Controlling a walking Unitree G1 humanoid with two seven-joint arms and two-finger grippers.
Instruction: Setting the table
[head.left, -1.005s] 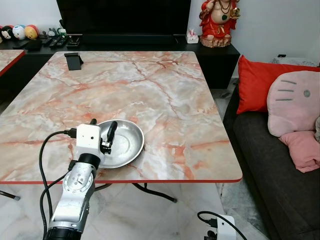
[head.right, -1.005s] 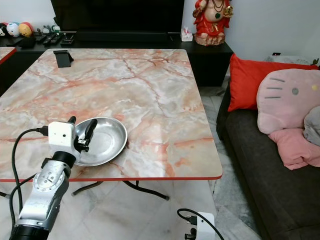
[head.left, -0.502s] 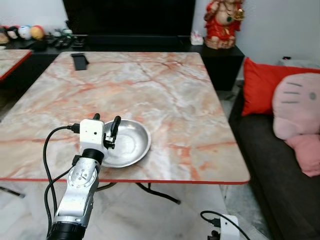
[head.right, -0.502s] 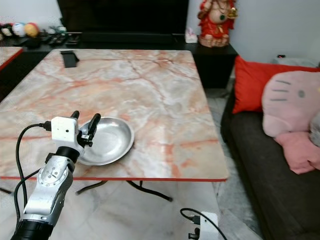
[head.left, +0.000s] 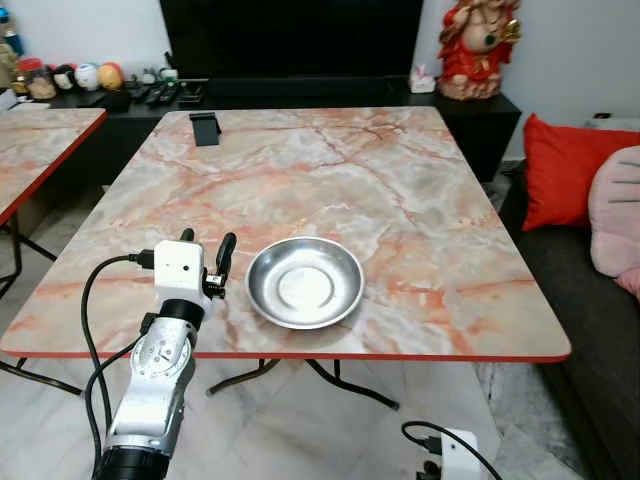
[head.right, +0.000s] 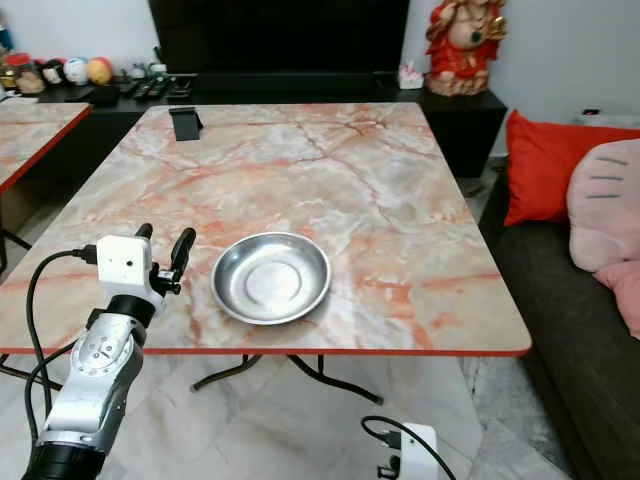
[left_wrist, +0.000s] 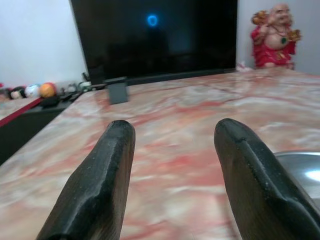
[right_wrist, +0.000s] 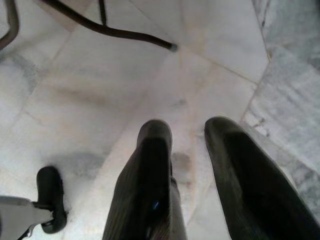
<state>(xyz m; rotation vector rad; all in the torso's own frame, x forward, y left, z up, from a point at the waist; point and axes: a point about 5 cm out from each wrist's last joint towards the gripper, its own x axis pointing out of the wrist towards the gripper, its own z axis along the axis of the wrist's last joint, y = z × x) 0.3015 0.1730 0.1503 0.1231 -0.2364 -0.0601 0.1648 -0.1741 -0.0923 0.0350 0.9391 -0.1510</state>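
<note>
1. Left eye view: the round shiny steel bowl (head.left: 305, 283) sits on the pink-veined marble counter (head.left: 330, 170) near its front edge. The left claw (head.left: 205, 262) hovers just beside the bowl, fingers apart, holding nothing.
2. Right eye view: the bowl appears set down; no other tableware is on the counter, so most of the setting seems left.
3. Left wrist view: the bowl's rim (left_wrist: 300, 167) lies beside one finger.
4. Right wrist view: the right claw (right_wrist: 187, 150) hangs idle over the pale tiled floor (right_wrist: 90, 90), parted and empty.
</note>
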